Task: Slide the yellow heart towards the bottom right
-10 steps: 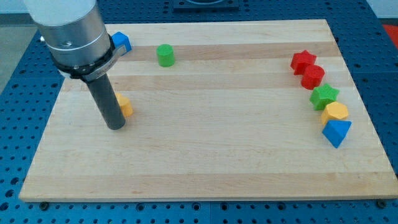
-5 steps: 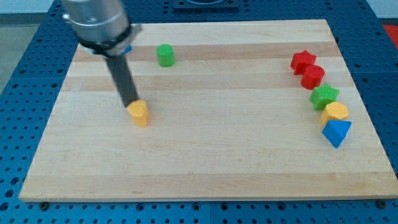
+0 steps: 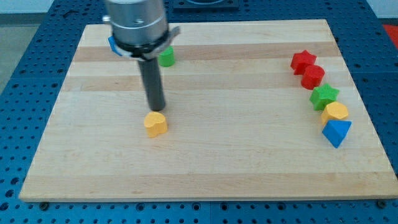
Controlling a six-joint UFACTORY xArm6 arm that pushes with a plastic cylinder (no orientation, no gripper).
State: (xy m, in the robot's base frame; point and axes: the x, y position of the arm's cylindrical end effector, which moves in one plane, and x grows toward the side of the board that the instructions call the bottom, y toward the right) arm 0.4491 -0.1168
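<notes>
Nearest the view's bottom, the wooden bench [image 3: 205,174] lies bare along its lower edge. Moving up on the view's left of centre, we see the yellow heart [image 3: 155,124] resting on the bench, well apart from every other block. Our tip [image 3: 156,111] stands just above the heart in the view, at its upper edge, touching it or nearly so; we cannot tell which. We carry no fingers at all, only the straight dark rod, so nothing is held.

On the view's right a curved line of blocks runs upward: the blue triangular block [image 3: 336,132] lowest, then the yellow rounded block [image 3: 335,112] touching it, then the green star [image 3: 324,96], then the red round block [image 3: 313,77], and the red star [image 3: 303,61] highest.

Farther up on the view's left, the green cylinder [image 3: 166,57] shows partly behind the arm's grey body, and a blue block [image 3: 112,45] peeks out on the arm's other side, its shape hidden.
</notes>
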